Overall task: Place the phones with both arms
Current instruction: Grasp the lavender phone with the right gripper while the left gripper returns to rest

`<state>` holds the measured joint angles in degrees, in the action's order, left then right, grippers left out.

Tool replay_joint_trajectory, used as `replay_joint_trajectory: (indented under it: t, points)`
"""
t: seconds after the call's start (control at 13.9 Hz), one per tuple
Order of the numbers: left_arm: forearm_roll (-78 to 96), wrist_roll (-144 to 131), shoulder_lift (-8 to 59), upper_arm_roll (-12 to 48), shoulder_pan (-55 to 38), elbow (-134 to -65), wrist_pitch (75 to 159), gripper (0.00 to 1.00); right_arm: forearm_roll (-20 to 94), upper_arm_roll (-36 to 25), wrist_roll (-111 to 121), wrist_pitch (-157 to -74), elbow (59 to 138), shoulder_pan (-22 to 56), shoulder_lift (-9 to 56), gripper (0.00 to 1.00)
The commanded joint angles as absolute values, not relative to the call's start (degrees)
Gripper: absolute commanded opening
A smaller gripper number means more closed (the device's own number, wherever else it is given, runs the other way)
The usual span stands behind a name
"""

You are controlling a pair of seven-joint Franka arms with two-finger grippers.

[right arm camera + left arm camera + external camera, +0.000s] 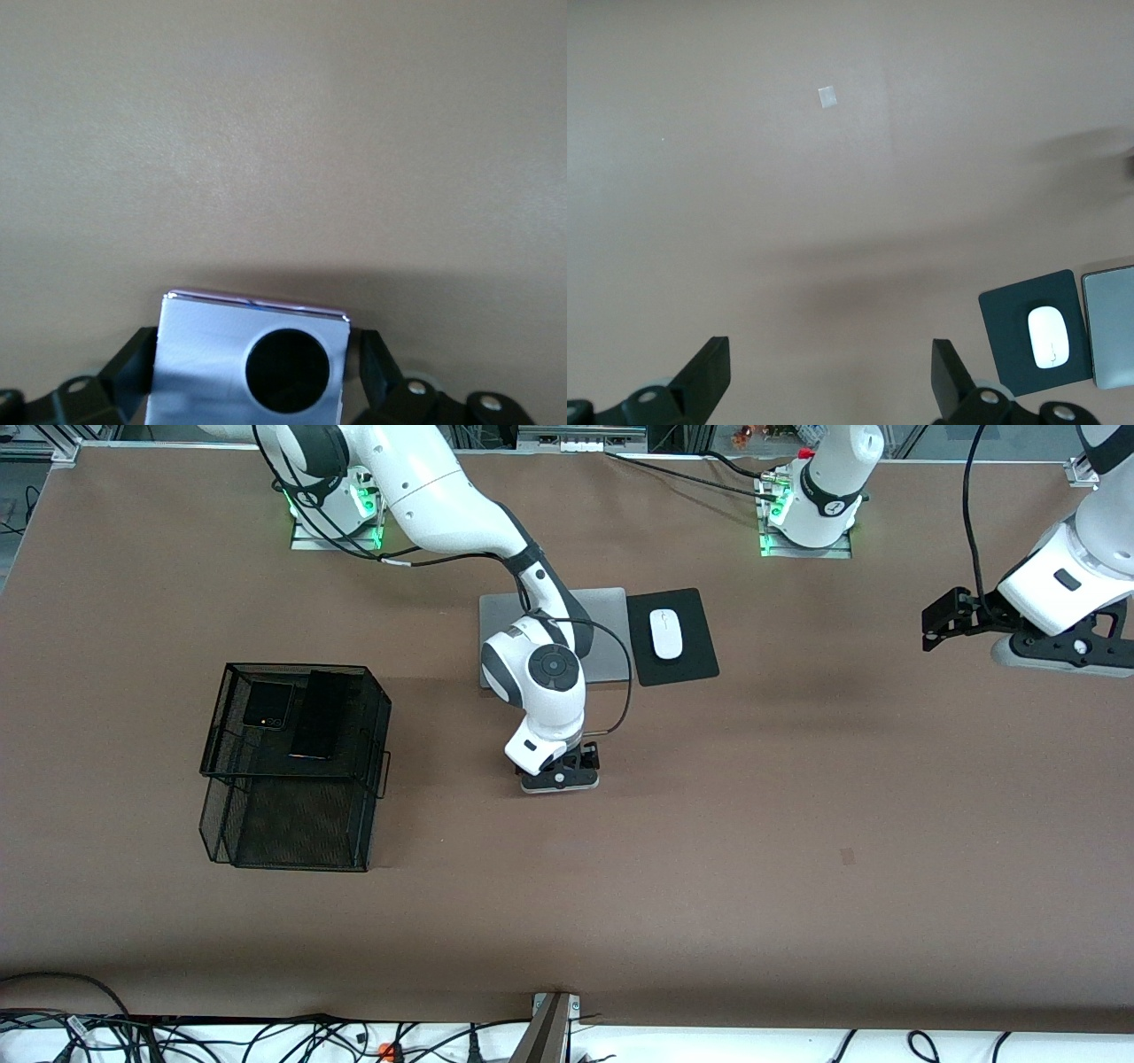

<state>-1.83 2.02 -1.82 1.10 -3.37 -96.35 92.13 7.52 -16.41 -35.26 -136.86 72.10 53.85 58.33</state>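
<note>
Lilac flip phone [252,359] flat on the bench [797,850], nearer the front camera than the laptop [607,633], bracketed by the right hand [560,772], fingers spread wide either side, not yet clamped. Left hand [941,622] open, empty, waiting well off toward its own end.

No readable text, label or brand shows anywhere (phones and laptop included).
</note>
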Motion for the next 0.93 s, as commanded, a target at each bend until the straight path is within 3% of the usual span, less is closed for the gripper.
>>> replay_joint_trajectory:
  t: [0.0,0.14,0.22,0.29,0.36,0.43,0.72,0.86]
  points:
    - [-0.9,2.4,-1.3,1.4,-2.7,-95.8,93.7,1.00,6.6,-16.6,-35.2,-138.2,73.4,54.3,58.2,1.00]
    - [-1.0,2.4,-0.9,1.3,-2.7,-95.1,93.5,1.00,6.6,-16.7,-35.3,-138.2,73.4,54.8,58.2,0.98]
    - [-1.0,2.4,-0.9,1.2,-2.7,-95.1,93.3,1.00,6.5,-16.7,-35.2,-138.2,73.4,54.8,58.2,0.90]
    - [-1.0,2.3,-1.1,1.2,-2.7,-95.1,93.2,1.00,6.5,-16.8,-35.2,-138.2,73.4,54.8,58.2,0.70]
    - [-1.0,2.3,-1.1,1.2,-2.7,-95.1,93.1,1.00,6.6,-16.7,-35.1,-138.2,73.4,54.8,58.0,0.44]
    - [-1.0,2.3,-1.1,1.3,-2.7,-95.1,92.3,1.00,6.6,-16.8,-35.0,-138.2,73.4,54.8,57.9,0.35]
    - [-1.0,2.3,-1.3,1.4,-2.7,-93.5,90.5,1.00,6.6,-17.0,-35.1,-136.9,73.4,54.8,57.6,0.34]
    - [-1.0,2.3,-1.3,1.4,-2.7,-92.3,88.5,1.00,6.6,-18.1,-34.5,-132.1,72.9,54.7,55.3,0.34]
